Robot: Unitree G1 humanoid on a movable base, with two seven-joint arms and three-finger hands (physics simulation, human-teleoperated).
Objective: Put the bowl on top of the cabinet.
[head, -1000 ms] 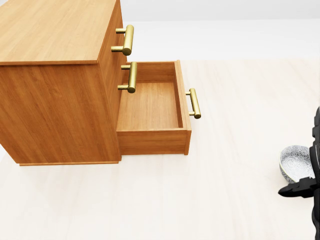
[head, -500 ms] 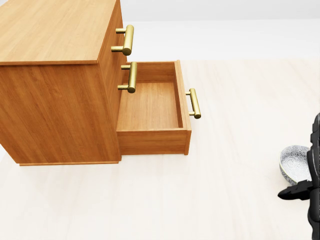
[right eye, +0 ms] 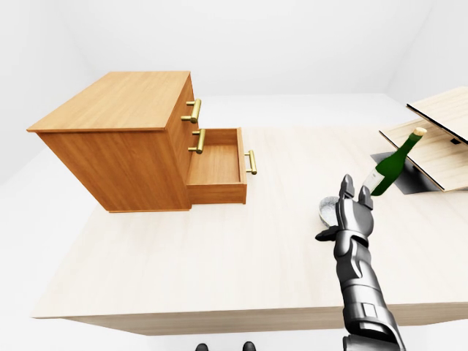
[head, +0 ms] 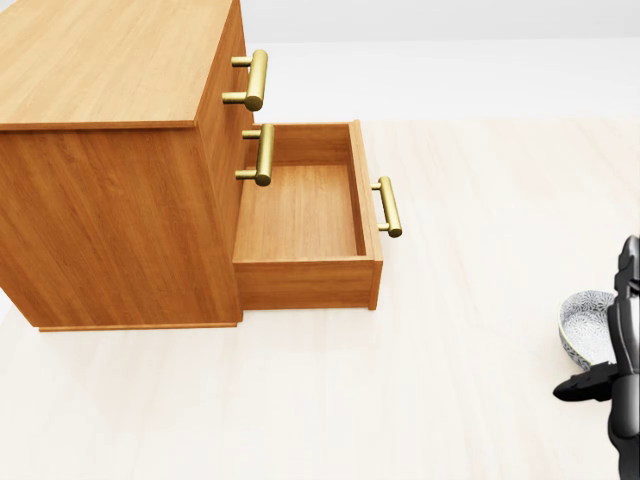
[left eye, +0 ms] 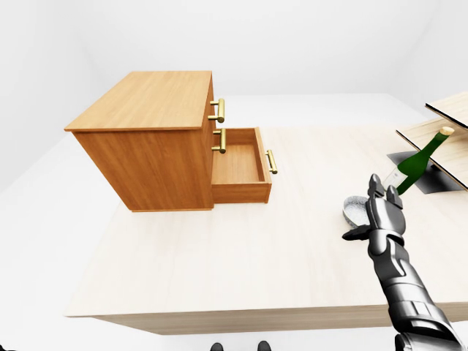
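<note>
The right hand [left eye: 382, 212], fingers spread apart, is hovering beside the bowl [left eye: 355, 211]; it looks rigid, slick, breakable—pinching its rim seems best.

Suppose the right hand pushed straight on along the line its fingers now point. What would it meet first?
Most likely the bowl, lying just beyond the open fingers of the right hand. The green bottle comes next along that line. Depth is unclear, so contact cannot be ruled out.
</note>
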